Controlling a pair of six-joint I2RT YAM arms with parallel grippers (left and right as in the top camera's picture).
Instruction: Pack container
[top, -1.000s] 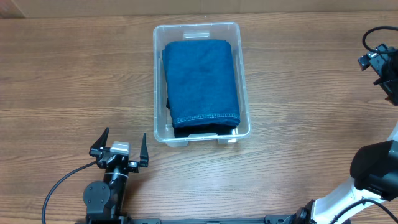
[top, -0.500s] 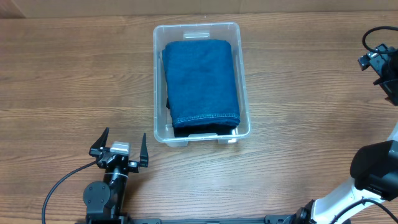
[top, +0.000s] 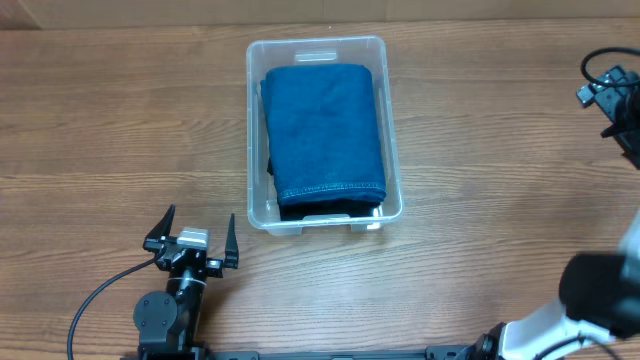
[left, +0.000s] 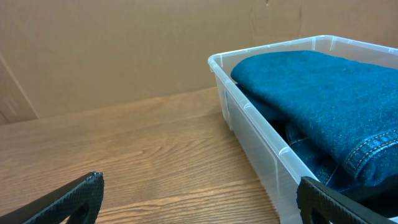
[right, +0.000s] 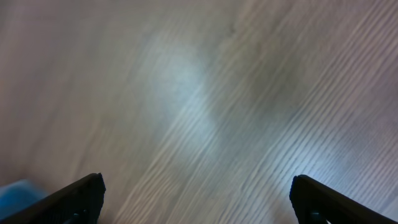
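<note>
Left pincer (top: 200, 216) parked well above the near table edge, fingers spread wide, nothing between them. Its wrist view shows both tips at the bottom corners (left: 199, 202) with bare wood between. Right pincer (right: 199, 199) also spread and empty. Its view is blurred, showing only wood grain and a smear of blue at the lower left corner.

Container (top: 249, 130) sits ahead of the left pincer and a little to its right, near but not touching. From the right pincer it lies well off to the left.

Step in hand, as I judge it: load looks in, arms standing clear.
- Keep both pincers away from the rim (left: 249, 109); the bin is light plastic and a nudge would likely skate it across the table (top: 100, 120).
- If a final tamp is wanted, come down from above onto the middle of the cloth, not at the walls.

Container's look:
- Clear, rectangular, rounded corners, long axis running away from the left pincer.
- Folded blue denim (top: 325, 130) fills nearly the whole floor, stitched hem at the end nearest the left pincer.
- Something darker shows under that hem; can't tell what.
- Denim crown sits about level with the rim in the left wrist view.
</note>
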